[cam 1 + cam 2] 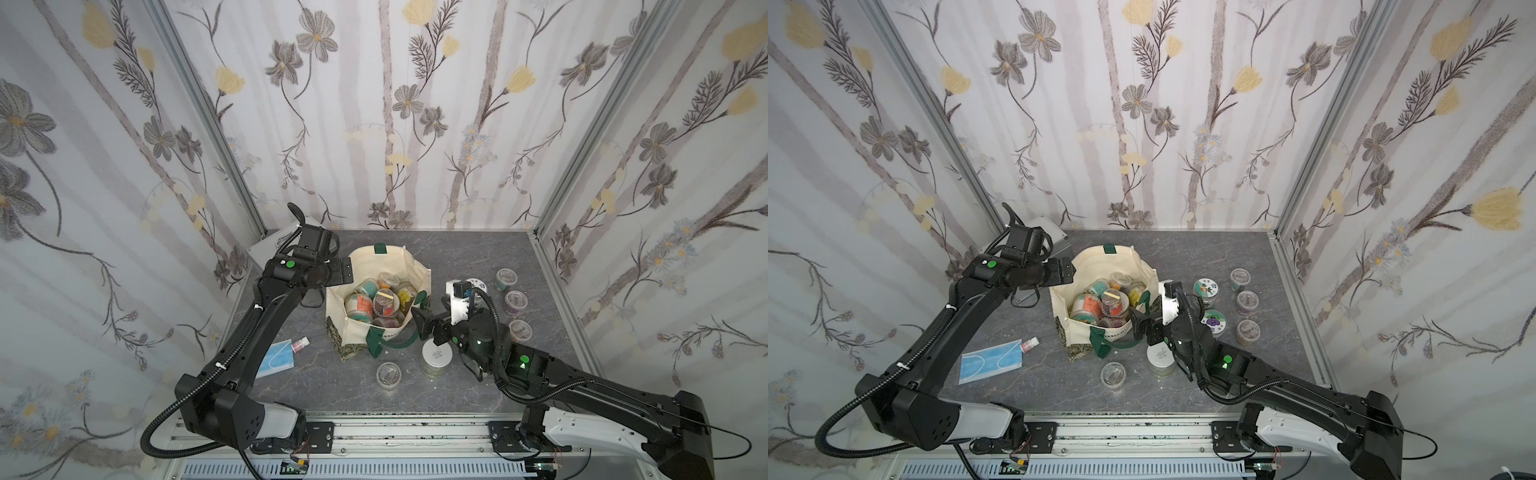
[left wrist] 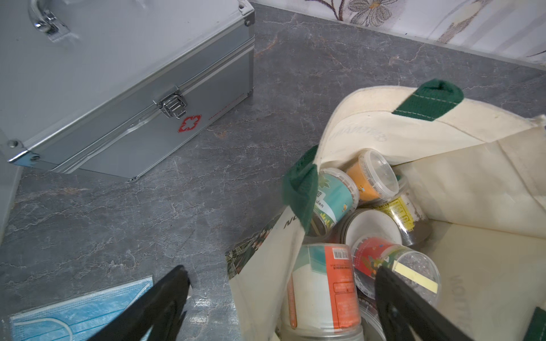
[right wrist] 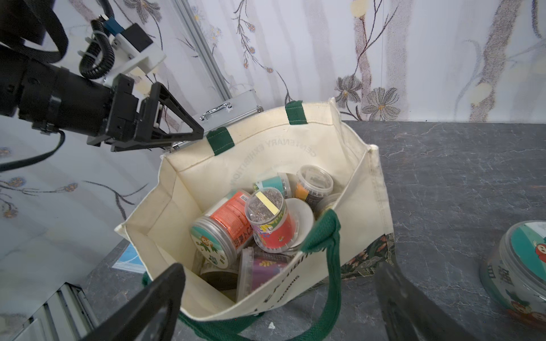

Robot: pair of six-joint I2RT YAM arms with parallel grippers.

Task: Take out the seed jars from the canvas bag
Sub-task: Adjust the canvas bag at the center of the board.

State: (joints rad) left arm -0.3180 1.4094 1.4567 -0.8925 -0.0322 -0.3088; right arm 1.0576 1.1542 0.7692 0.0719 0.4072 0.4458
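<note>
Seed jars [image 1: 358, 307] in the canvas bag [image 1: 417, 270] — both jaws wide apart.

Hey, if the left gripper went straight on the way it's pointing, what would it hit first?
Probably the canvas bag: the open left gripper straddles its side wall, so the cloth rim comes first, then the orange-labelled jar inside. Depth is unclear.

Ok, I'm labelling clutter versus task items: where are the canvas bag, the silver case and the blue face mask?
canvas bag [image 3: 251, 159]: right wrist view, inner back wall.
silver case [image 2: 124, 133]: left wrist view, front wall.
blue face mask [image 1: 990, 360]: a top view, pleated middle.
</note>
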